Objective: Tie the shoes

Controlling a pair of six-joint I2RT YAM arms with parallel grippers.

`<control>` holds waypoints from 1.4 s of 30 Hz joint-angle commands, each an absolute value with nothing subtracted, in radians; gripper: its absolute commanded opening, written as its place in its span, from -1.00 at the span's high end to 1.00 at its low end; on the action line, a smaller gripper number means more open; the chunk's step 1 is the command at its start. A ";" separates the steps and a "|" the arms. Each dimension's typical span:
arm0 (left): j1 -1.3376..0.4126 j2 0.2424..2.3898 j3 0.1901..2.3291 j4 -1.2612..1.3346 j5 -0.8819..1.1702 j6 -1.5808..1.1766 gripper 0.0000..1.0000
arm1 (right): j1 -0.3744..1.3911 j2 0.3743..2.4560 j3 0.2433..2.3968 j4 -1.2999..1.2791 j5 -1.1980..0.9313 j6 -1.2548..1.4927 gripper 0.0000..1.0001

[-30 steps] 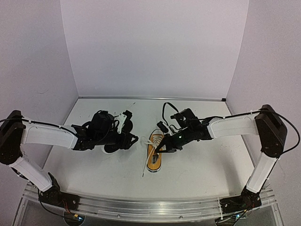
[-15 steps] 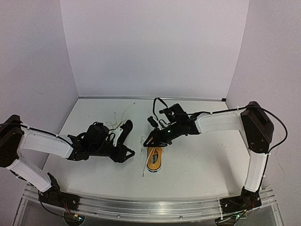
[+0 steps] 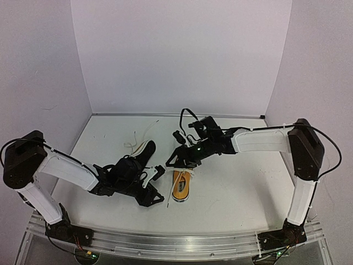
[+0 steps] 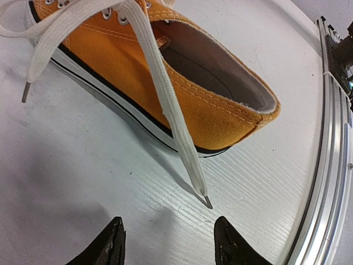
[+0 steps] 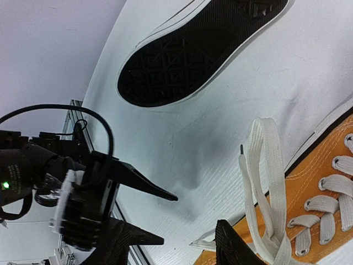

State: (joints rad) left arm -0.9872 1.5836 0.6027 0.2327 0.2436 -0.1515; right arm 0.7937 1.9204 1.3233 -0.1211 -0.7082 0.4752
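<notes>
The orange shoe (image 3: 181,186) stands upright on its sole near the middle of the white worktop (image 3: 237,193). Its heel opening faces the arm bases and its laced front points toward the back wall. The black-soled shoe (image 3: 142,154) lies on its side just to the left of the orange shoe and a little farther back, sole showing, and the two are apart.

The left end effector (image 3: 155,186) sits low over the worktop just left of the orange shoe's heel. Its fingers are spread with nothing between them. One long white lace (image 4: 165,105) runs from the eyelets down the orange shoe's side. Its tipped end rests on the worktop close in front of that gap, untouched.

The right end effector (image 5: 174,249) hangs over the orange shoe's laced front, fingers likewise spread and pinching nothing. A folded loop of lace (image 5: 265,165) lies on the worktop beside the orange shoe's edge, near one finger. Whether they touch cannot be told.
</notes>
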 commanded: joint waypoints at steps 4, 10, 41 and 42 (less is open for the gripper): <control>-1.018 1.684 0.703 0.240 0.255 -0.121 0.01 | 0.750 1.713 1.232 -0.115 -0.649 0.474 -0.03; -1.033 1.739 0.745 0.255 0.295 -0.117 0.09 | 0.681 1.623 1.147 -0.122 -0.634 0.475 -0.06; -1.060 1.797 1.094 0.164 0.416 -0.064 1.00 | 0.579 1.502 1.009 -0.172 -0.579 0.425 -0.16; -1.060 1.825 1.114 0.166 0.410 -0.070 1.00 | 0.577 1.501 1.006 -0.172 -0.576 0.424 -0.16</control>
State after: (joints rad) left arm -1.0595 1.7263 1.0203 0.1595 0.4007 -0.0780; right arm 0.5861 1.5330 1.0255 -0.1741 -0.6071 0.4416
